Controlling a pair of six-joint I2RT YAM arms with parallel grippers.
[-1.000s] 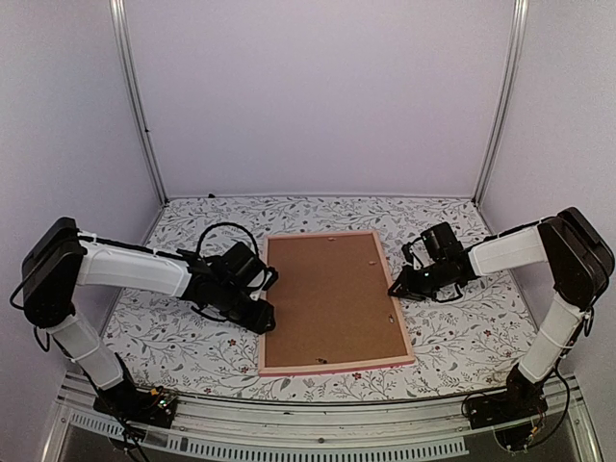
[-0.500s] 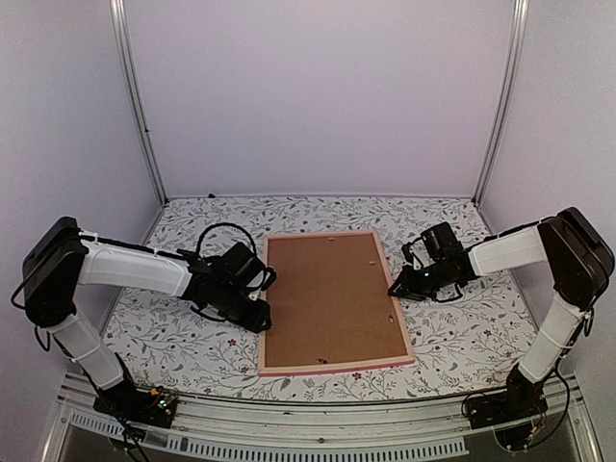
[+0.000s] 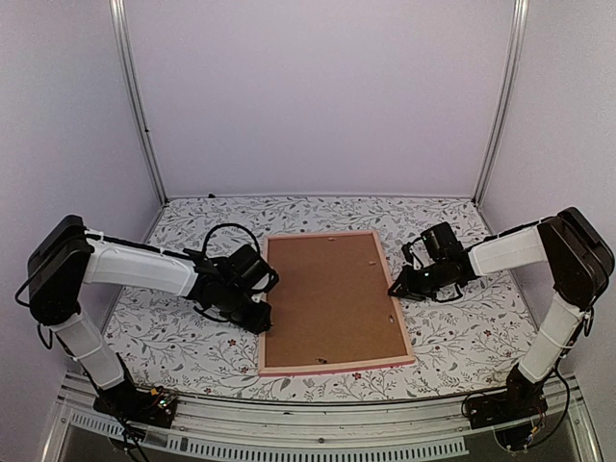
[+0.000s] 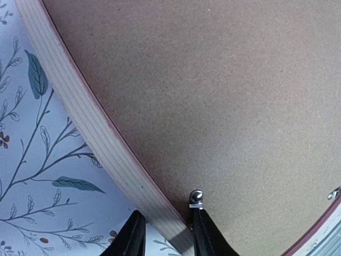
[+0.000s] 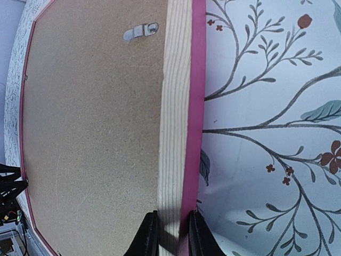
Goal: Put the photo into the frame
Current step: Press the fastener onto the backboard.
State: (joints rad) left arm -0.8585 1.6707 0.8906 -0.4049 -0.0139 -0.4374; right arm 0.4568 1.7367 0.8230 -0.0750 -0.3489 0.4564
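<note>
I have two pincers, and both are at the one frame point(image 3: 329, 366), which lies flat on the flowered table point(image 3: 462, 337) with its one brown board point(image 3: 332, 289) facing up. My left pincer point(image 3: 258, 318) is low at the frame's left rail. From my left wrist its two fingers point(image 4: 133, 241) straddle that rail, one on the table side and one on the board side, with the pale wood of the rail running away ahead of the tips. I cannot tell whether they press on the rail or only flank it. Just ahead of the board-side fingertip sits one small metal stud point(image 4: 196, 197), and a second bit of metal point(image 4: 334, 194) shows far to the right of it partway along the frame's near rail. My right pincer point(image 3: 395, 289) is at the opposite rail and is clenched on it. From my right wrist its two fingers point(image 5: 149, 234) pinch the rail, one against the board side and one against the pink outer edge. One metal clip point(image 5: 141, 31) lies on the board well ahead of those tips and a little to their left.
</note>
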